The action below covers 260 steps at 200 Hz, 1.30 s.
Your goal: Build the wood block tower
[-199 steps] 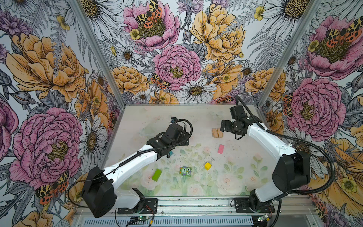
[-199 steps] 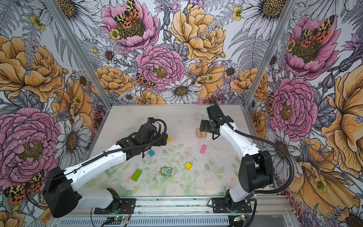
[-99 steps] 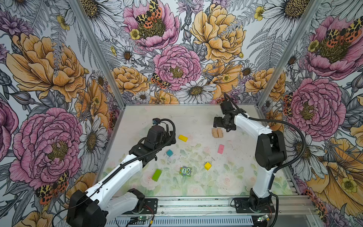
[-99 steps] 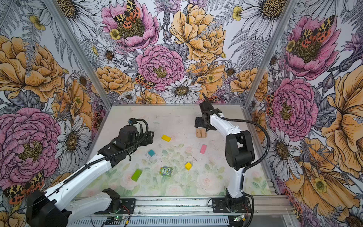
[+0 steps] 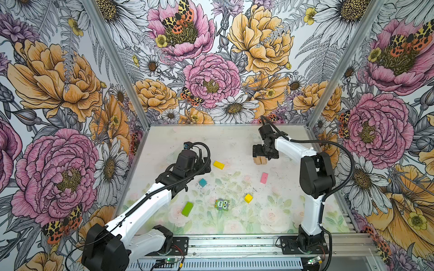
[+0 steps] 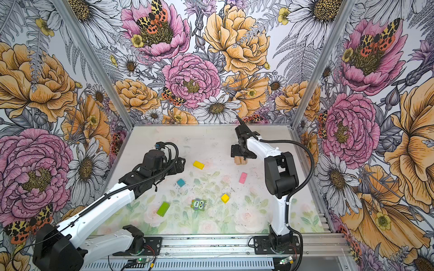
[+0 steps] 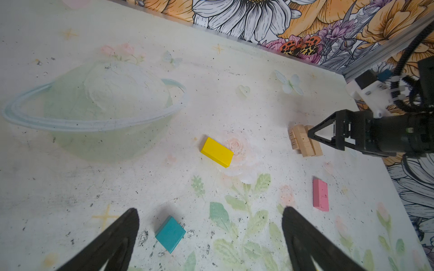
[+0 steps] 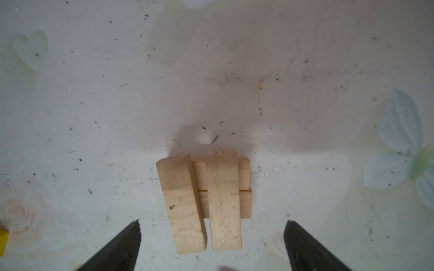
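The tower (image 8: 223,201) is four plain tan bars, two lying across two; the upper pair sits slightly splayed. It also shows in both top views (image 5: 260,161) (image 6: 241,161). My right gripper (image 8: 212,221) (image 5: 264,156) hangs open just above it, a finger on each side, touching nothing. My left gripper (image 7: 209,208) (image 5: 206,165) is open and empty over the mat, with the teal block (image 7: 170,233) near one finger. Loose wood blocks lie around: yellow bar (image 5: 218,165), pink bar (image 5: 264,177), yellow cube (image 5: 248,198), lime-green bar (image 5: 187,208), owl block (image 5: 222,204).
The floral walls close in the mat on three sides, and the tower stands near the back right corner. A metal rail (image 5: 234,244) with both arm bases runs along the front edge. The right arm's elbow (image 5: 315,173) rises beside the pink bar.
The right gripper has shifted left and now sits over the tan bars, its elbow folded in. The left arm has drawn back leftward, uncovering the yellow bar.
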Motion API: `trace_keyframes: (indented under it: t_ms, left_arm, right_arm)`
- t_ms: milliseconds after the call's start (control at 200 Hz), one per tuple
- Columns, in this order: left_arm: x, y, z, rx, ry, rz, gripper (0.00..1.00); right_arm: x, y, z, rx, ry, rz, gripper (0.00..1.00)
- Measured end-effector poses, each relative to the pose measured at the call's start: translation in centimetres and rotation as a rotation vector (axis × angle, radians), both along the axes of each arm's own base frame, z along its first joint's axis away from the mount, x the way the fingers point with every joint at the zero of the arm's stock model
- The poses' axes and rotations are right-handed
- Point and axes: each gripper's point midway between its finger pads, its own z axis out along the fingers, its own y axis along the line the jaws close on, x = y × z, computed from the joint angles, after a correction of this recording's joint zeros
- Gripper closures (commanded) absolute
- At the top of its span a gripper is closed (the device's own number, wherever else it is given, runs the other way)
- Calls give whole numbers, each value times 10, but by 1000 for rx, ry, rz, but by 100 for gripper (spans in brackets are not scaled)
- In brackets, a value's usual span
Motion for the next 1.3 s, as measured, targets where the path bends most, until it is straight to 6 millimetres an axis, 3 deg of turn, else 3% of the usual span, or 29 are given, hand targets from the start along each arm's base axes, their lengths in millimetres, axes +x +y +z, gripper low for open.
trace_keyframes:
  t_ms: [200,585,921,1301]
  left_arm:
    - [0,-1,-1,-1,2,-3,4]
    - [2,4,-2,-5,6,9,4]
    - [2,6,-2,-8,8,11,4]
    - [3,7,-3,-9,7,16,4]
  right_arm:
    - [3,1,-8,-5,15,14,13]
    - [6,4,-24,-9,47,22,17]
    - [10,5,-22,-11,40,28,30]
    - [10,5,-31,-20,66,28,30]
